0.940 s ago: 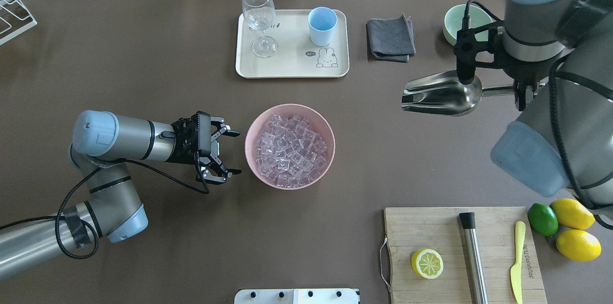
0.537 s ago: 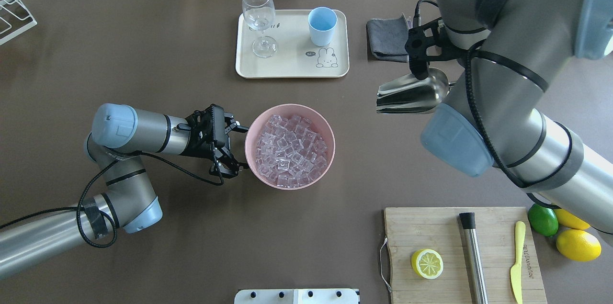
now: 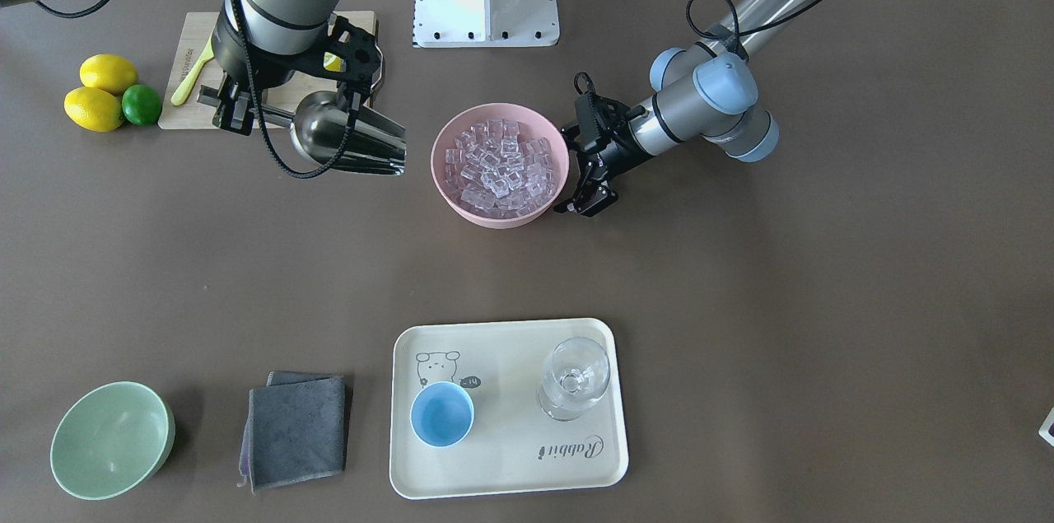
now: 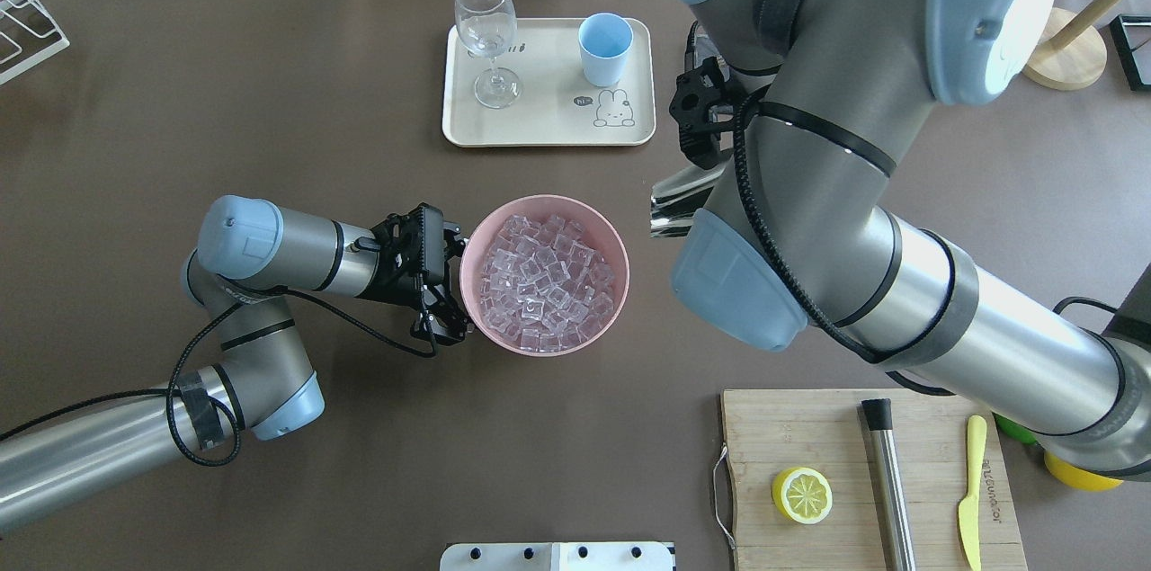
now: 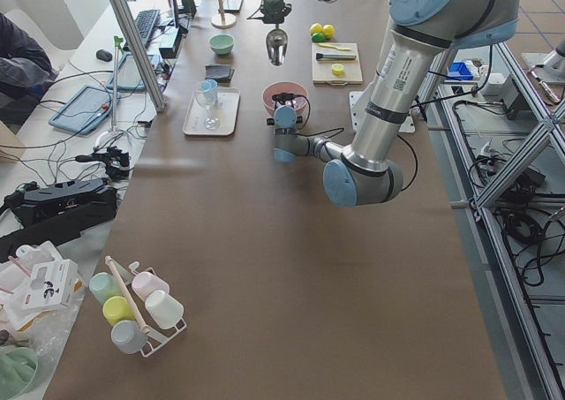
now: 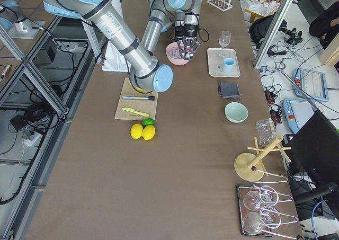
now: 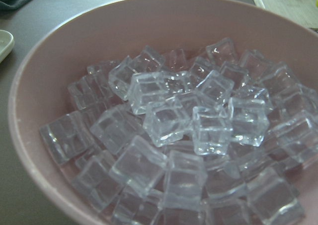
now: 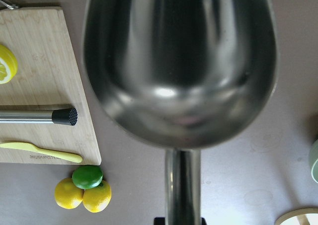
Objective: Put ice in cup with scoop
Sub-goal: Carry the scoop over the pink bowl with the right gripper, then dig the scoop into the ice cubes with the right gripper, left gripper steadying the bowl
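Note:
The ice (image 4: pixel 544 274) is a heap of clear cubes in a pink bowl (image 4: pixel 477 238) at the table's middle; it also fills the left wrist view (image 7: pixel 174 125). My left gripper (image 4: pixel 450 285) is open, its fingers spread against the bowl's left outer wall. My right gripper (image 3: pixel 237 108) is shut on the handle of the steel scoop (image 3: pixel 350 136). The scoop is empty and held above the table just right of the bowl, mouth toward it; its trough fills the right wrist view (image 8: pixel 179 61). The light-blue cup (image 4: pixel 604 48) stands upright on the cream tray (image 4: pixel 539 121).
A clear stemmed glass (image 4: pixel 486 22) stands on the tray beside the cup. A grey cloth (image 3: pixel 296 428) and a pale green bowl (image 3: pixel 111 441) lie beyond. A cutting board (image 4: pixel 809 427) holds a lemon half, a steel rod and a yellow knife. Lemons and a lime (image 3: pixel 142 105) sit beside it.
My right arm has swung left, carrying the scoop from near the green bowl to just beside the pink bowl. My left gripper has moved right, up to the bowl's wall.

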Tool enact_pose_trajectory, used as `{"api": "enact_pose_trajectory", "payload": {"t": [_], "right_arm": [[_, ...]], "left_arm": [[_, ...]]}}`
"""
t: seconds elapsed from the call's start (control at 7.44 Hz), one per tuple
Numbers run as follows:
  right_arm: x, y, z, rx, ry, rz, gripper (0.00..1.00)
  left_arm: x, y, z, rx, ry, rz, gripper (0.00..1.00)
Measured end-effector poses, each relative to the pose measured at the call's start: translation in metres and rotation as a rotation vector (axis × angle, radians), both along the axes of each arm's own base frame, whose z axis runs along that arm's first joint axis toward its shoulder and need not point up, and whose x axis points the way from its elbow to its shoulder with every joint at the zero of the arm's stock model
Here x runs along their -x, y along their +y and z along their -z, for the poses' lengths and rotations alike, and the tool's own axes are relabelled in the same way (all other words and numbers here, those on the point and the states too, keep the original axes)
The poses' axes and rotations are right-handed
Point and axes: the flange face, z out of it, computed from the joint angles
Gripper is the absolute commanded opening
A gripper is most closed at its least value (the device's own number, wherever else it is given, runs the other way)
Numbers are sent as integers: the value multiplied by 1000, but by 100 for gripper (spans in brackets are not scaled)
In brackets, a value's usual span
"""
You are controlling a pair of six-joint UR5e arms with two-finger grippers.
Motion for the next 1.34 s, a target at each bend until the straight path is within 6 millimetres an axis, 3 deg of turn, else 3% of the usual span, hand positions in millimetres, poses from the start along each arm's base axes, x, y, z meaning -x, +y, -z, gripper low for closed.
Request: {"api": "enact_pose_trajectory", "payload": {"t": [0.27,0.67,1.34], "right_arm": [[25,13,11,-11,28,40,0],[66,18,18,-4,81,75,0],[111,28,19,8,153,32,0]], "left_arm": [[-2,2,3,-3,6,-15,98],[-2,3,3,-4,8,-18,98],[-5,2,11,-3,14,-18,98]]}}
